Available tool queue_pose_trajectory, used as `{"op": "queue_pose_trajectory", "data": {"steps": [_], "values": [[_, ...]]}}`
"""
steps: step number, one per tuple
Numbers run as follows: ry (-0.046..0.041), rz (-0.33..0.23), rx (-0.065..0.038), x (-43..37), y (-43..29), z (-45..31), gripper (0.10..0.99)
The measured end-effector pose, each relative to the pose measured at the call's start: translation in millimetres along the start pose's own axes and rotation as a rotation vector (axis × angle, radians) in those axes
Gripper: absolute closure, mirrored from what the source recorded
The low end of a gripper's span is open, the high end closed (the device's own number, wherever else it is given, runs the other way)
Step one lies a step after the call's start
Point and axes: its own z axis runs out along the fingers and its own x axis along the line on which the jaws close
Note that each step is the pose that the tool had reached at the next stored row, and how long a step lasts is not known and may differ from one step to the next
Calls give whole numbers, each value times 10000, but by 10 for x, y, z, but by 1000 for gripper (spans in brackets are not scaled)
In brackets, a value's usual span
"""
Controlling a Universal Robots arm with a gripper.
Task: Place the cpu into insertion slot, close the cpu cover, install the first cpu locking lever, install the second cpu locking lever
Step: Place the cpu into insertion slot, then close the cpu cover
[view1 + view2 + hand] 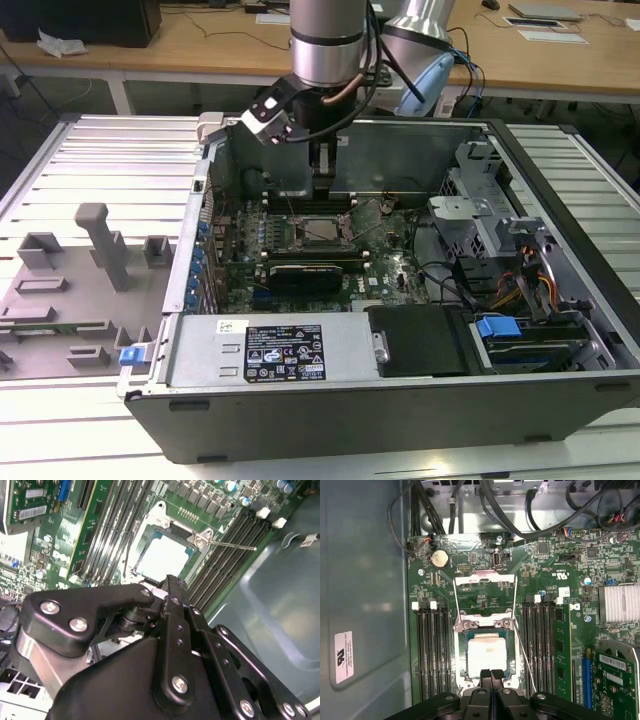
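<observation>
The cpu [487,652] lies flat in the insertion slot [485,624], its pale metal top showing in both wrist views [164,556]. The cpu cover [485,579] is swung open, away from the socket on its far side. One thin locking lever [525,655] stands free beside the socket and sticks out over the memory slots [232,544]. My gripper [492,674] hovers some way above the chip, fingers shut together with nothing between them. In the exterior view the gripper [322,185] hangs straight over the socket [322,232].
Long black memory slots [432,650] flank the socket on both sides. A green card [615,680] and a finned heatsink [619,602] sit nearby, with cables [470,505] beyond the cover. The case wall [365,580], drive cage [500,230] and power supply [285,350] ring the board.
</observation>
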Motion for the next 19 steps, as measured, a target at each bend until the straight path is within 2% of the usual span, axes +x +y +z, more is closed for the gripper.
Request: {"op": "queue_pose_trajectory", "data": {"steps": [4,19], "values": [[7,-171,1,3,70,2,980],[7,-190,1,3,70,2,980]]}}
